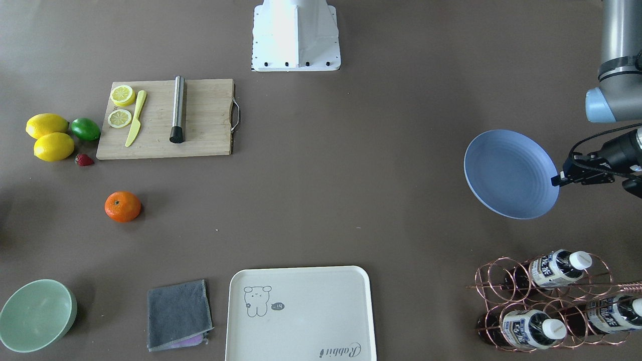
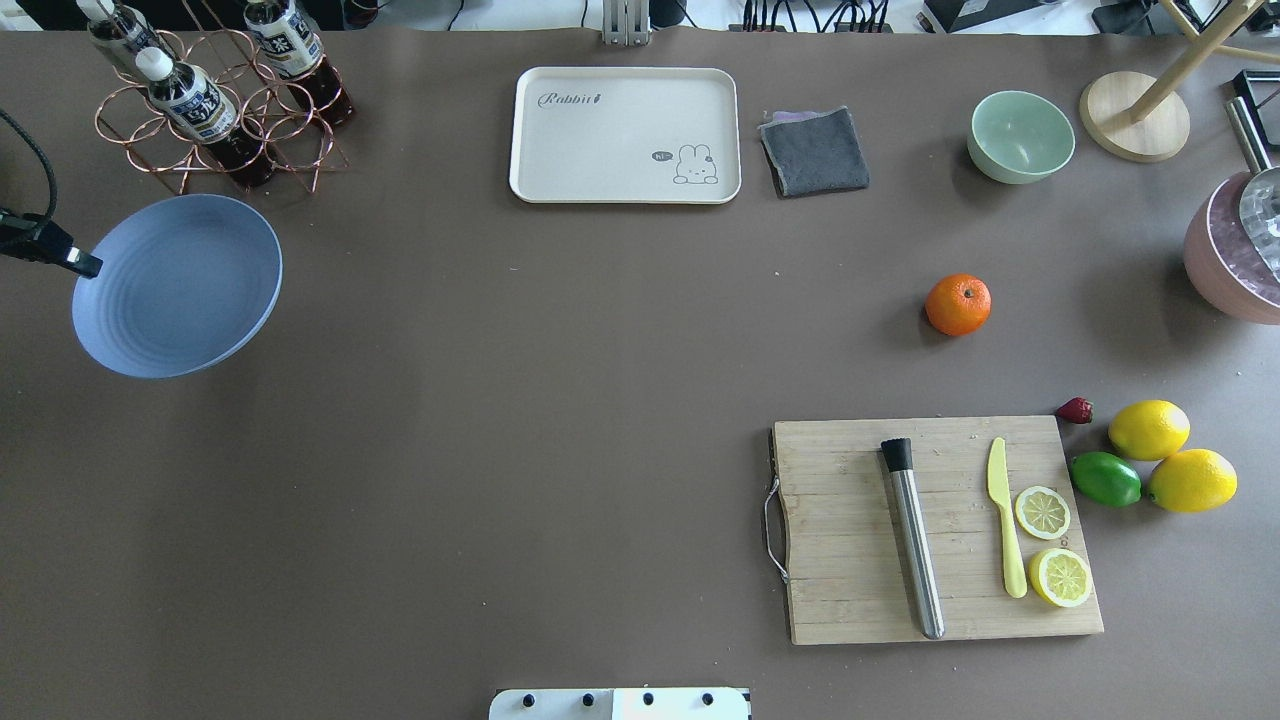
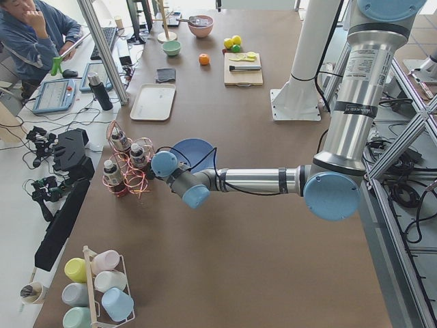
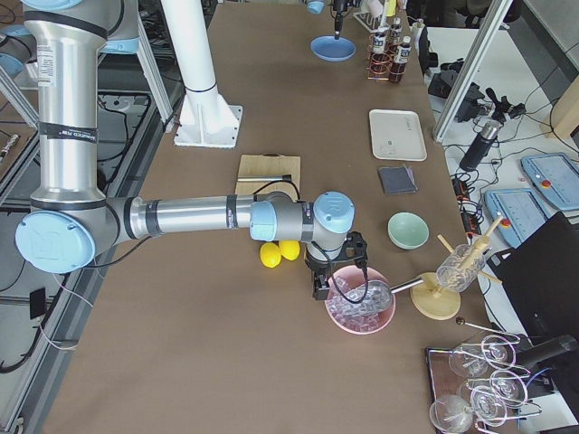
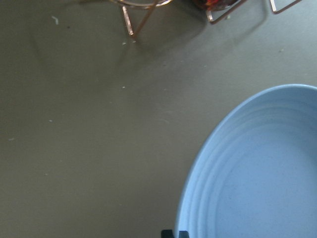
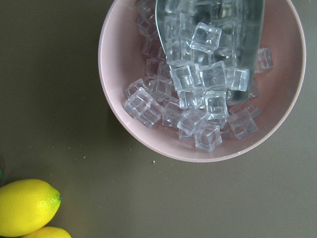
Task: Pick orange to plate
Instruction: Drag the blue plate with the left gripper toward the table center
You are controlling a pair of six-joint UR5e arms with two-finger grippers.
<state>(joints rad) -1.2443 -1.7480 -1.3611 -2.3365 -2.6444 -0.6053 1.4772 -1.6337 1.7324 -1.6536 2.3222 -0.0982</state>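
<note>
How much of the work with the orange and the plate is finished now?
Done: nothing yet. The orange lies alone on the table, far from the plate. In hand: the left pincer seems to grip the plate's rim, plate tilted. To do: pick up the orange and set it on the plate; the right pincer hangs over the ice bowl.

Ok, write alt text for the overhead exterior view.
A small round bright-orange fruit sits on the brown table, right of centre, far from the round periwinkle-blue plate that the left gripper holds tilted by its rim at the left edge.
</note>
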